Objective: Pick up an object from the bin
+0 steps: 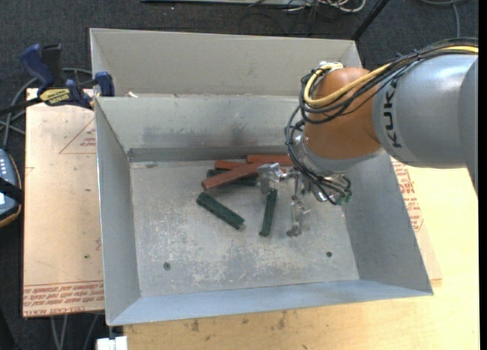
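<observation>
My gripper [281,217] hangs low over the right middle of the bin floor, open, with nothing between its fingers. One metal fingertip [293,227] shows plainly. The other finger comes down by the top end of a narrow dark green bar [266,217], which lies almost lengthwise just left of the gap; whether they touch I cannot tell. A second dark green block [221,210] lies slanted on the floor further left. A reddish brown stick [230,176] rests behind them, close to the gripper's left side.
Two more reddish brown sticks [251,163] lie along the foot of the back wall, just left of the arm's orange wrist cover. The arm reaches in from the right, above the bin's right wall.
</observation>
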Controlling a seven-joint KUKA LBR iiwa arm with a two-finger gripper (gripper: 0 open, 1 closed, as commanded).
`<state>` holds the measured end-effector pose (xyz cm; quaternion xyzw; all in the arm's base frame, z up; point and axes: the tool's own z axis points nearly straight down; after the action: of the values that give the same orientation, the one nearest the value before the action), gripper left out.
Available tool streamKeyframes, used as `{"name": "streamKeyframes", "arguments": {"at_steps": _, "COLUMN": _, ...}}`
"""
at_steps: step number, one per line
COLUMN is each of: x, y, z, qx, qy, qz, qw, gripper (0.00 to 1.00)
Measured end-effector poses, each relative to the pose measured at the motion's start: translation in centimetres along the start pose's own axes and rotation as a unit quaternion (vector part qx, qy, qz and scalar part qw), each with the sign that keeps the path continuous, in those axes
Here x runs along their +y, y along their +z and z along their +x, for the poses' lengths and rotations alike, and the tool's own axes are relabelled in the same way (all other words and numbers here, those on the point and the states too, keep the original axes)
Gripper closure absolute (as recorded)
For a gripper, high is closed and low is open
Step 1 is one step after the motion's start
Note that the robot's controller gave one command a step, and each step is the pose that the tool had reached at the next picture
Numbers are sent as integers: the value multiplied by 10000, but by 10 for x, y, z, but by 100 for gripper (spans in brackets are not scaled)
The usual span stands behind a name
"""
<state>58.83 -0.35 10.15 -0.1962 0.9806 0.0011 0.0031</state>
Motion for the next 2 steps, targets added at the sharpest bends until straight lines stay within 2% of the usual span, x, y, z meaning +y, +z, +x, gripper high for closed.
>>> {"name": "streamKeyframes", "arguments": {"at_steps": 1, "x": -14, "y": 1, "z": 0, "qx": 15, "qy": -1043, "qz": 6, "qw": 9945, "gripper": 0}}
{"name": "streamKeyframes", "arguments": {"at_steps": 2, "x": -31, "y": 32, "z": 3, "qx": 17, "qy": -1245, "qz": 1, "qw": 9922, "gripper": 0}}
